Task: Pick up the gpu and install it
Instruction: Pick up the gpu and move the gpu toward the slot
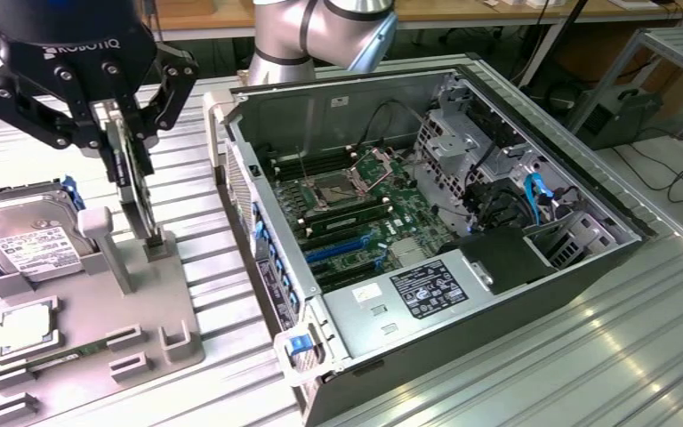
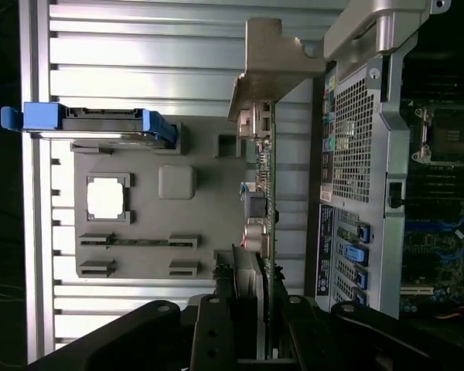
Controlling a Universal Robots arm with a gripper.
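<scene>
The gpu (image 1: 138, 200) is a thin card seen edge-on, standing upright over the grey fixture (image 1: 104, 329) at the exterior view's left. My gripper (image 1: 128, 156) comes down from above and is shut on the card's upper edge, one finger on each face. The card's lower end sits at a slotted post of the fixture; I cannot tell whether it still touches. In the wrist view the gpu (image 2: 264, 193) runs away from my gripper (image 2: 251, 297), its green board and dark parts visible, and its silver bracket (image 2: 274, 58) at the far end.
The open computer case (image 1: 437, 205) lies at the exterior view's right, its motherboard (image 1: 365, 213) exposed. A hard drive (image 1: 28, 240) in a blue carrier, a processor (image 2: 108, 197) and a memory stick (image 2: 139, 241) rest on the fixture. The ribbed metal table (image 1: 555, 374) extends around them.
</scene>
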